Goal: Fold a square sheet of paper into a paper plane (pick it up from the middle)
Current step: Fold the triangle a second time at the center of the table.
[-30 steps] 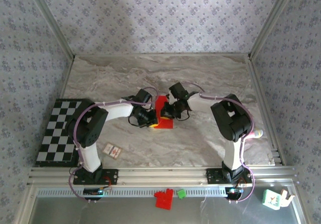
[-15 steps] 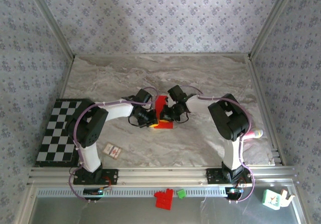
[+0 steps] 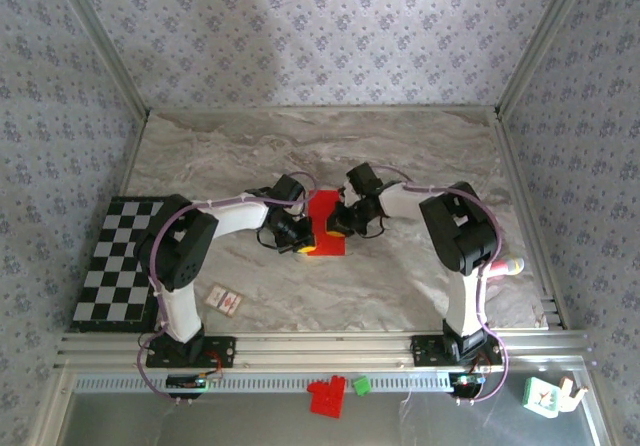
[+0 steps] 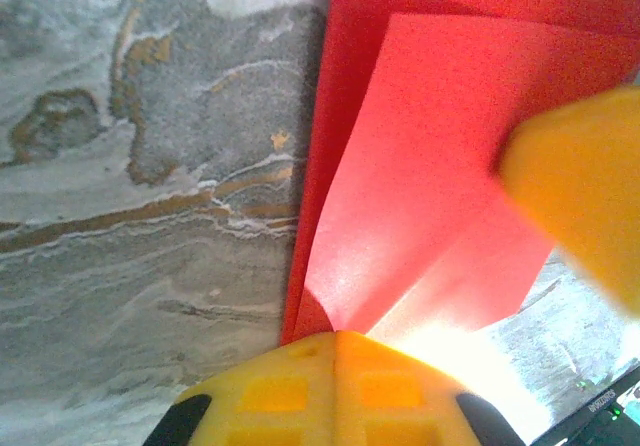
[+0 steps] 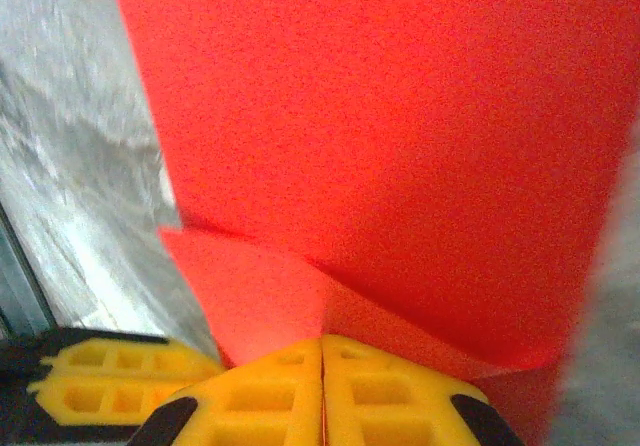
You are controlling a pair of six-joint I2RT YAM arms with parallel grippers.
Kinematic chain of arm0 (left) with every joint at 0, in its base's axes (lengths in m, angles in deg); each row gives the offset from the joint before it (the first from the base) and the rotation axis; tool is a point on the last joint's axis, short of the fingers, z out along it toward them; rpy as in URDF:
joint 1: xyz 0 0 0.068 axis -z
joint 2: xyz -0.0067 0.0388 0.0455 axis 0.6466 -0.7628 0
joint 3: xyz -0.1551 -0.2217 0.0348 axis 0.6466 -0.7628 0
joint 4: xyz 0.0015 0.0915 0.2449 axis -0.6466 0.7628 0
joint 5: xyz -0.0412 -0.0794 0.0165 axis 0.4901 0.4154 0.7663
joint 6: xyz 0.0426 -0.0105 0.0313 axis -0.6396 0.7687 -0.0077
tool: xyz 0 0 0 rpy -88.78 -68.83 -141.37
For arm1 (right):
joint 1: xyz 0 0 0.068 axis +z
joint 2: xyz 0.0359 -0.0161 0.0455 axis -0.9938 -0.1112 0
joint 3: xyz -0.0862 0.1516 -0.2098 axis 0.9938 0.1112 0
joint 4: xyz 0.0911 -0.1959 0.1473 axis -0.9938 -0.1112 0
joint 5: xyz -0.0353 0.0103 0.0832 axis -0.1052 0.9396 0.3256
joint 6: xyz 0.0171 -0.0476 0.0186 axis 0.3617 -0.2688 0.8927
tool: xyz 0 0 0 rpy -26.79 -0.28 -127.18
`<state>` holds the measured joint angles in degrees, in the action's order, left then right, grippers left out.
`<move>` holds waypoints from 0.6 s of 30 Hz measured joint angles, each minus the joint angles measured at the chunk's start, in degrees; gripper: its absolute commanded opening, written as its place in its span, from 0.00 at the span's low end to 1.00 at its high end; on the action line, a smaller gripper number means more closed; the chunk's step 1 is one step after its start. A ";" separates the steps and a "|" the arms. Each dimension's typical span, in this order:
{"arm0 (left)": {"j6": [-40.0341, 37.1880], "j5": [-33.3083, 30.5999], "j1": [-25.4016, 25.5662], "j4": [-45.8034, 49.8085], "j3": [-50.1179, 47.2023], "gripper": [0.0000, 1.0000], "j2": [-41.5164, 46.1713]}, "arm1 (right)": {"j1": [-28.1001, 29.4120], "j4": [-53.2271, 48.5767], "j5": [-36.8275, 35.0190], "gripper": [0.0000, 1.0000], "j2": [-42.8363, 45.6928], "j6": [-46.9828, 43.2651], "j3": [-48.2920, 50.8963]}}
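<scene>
- Overhead view — the square sheet of paper (image 3: 324, 214), bright red and creased into overlapping layers, lies at the middle of the marble-patterned table (image 3: 430, 156), between the two wrists.
- The left gripper (image 3: 303, 238) meets the sheet's left edge towards its near end. The right gripper (image 3: 336, 228) meets the right edge, opposite it.
- Left wrist view: the left gripper (image 4: 335, 338) is clenched on the paper (image 4: 420, 166), its yellow pads (image 4: 285, 394) pressed together. An upper layer fans up from the seam, and a lower layer lies flat on the table.
- A blurred yellow finger (image 4: 585, 196) overlaps the flap's right edge.
- Right wrist view: the right gripper (image 5: 322, 344) is likewise clamped, with a fold of the paper (image 5: 400, 116) running into the line where its pads meet.
- Periphery — a checkerboard mat (image 3: 115, 261) lies at the table's left edge, and a small white card (image 3: 223, 299) lies near the left arm's base.
- A red toy brick (image 3: 326, 396) and a green brick (image 3: 361, 386) sit below the front rail.
</scene>
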<state>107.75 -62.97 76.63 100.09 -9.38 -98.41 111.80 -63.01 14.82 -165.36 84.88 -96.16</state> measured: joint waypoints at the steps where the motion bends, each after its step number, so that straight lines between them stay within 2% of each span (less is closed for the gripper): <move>1: 0.00 0.00 -0.02 0.00 0.00 0.00 0.00 | -1.16 -1.14 -0.04 0.08 -0.50 -0.44 -1.07; 5: -0.02 0.00 0.00 0.09 0.17 0.00 -0.09 | -5.14 -5.18 -2.43 0.08 -2.47 -1.86 -5.75; 10: -0.04 0.02 0.00 0.90 0.74 0.00 -0.31 | -8.00 -7.13 -6.62 0.07 -1.77 -2.75 -6.95; 18: -0.04 0.35 -0.15 2.03 1.79 0.00 -0.96 | -4.46 -4.17 -6.19 0.08 7.96 -2.71 -3.82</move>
<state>107.71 -62.62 76.47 102.12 -7.58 -99.38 107.34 -67.19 8.64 -157.40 82.17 -99.99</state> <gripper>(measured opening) 0.056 0.077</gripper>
